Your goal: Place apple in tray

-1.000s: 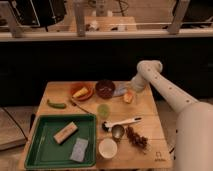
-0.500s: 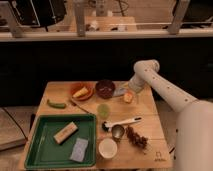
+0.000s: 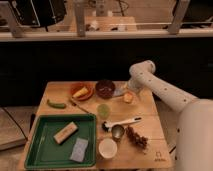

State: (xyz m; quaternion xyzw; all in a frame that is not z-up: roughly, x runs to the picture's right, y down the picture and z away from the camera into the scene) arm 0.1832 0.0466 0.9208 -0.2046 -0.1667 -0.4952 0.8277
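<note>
The apple point(image 3: 129, 98), small and orange-yellow, lies on the wooden table point(image 3: 150, 115) to the right of the dark bowl point(image 3: 105, 88). My gripper point(image 3: 124, 92) reaches down from the white arm point(image 3: 150, 80) and hovers just behind the apple, not covering it. The green tray point(image 3: 45, 150) stands at the table's front left, well away from the apple. It holds a tan block point(image 3: 66, 132) and a grey sponge point(image 3: 79, 149).
An orange plate point(image 3: 81, 92) with a yellow wedge and a green pepper point(image 3: 56, 104) lie at the back left. A green cup point(image 3: 103, 110), a white-handled spoon point(image 3: 122, 122), a metal cup point(image 3: 117, 131), a white cup point(image 3: 107, 147) and a brown bunch point(image 3: 137, 138) fill the middle.
The arm has shifted slightly left and the gripper has stayed open. The apple and the other things have not moved.
</note>
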